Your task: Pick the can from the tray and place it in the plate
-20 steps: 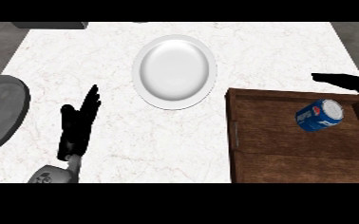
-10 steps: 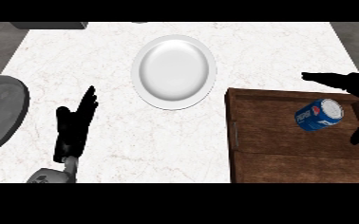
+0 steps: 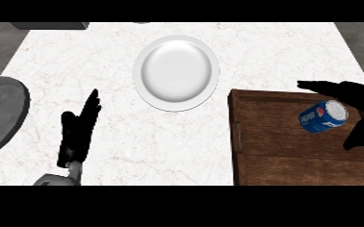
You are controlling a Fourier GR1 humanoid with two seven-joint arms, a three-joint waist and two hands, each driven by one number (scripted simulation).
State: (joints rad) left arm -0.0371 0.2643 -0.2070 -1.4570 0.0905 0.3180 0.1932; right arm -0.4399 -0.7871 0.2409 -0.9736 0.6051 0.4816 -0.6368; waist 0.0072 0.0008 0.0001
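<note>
The right hand [image 3: 345,92] has come further in over the tray [image 3: 280,146], its fingers now bracketing the can [image 3: 323,117].

The left hand [image 3: 77,133] rests at 8 o'clock in the view, fingers straight, together and pointing toward 12. The right hand [image 3: 343,90] shows at 3 o'clock, fingers and thumb spread apart, fingers pointing toward 9.

Matte black left robot hand [image 3: 77,133] with slim tapered fingers. Grey rounded forearm [image 3: 59,178] joins just behind it. Black right robot hand [image 3: 343,92], same plain finish.
</note>
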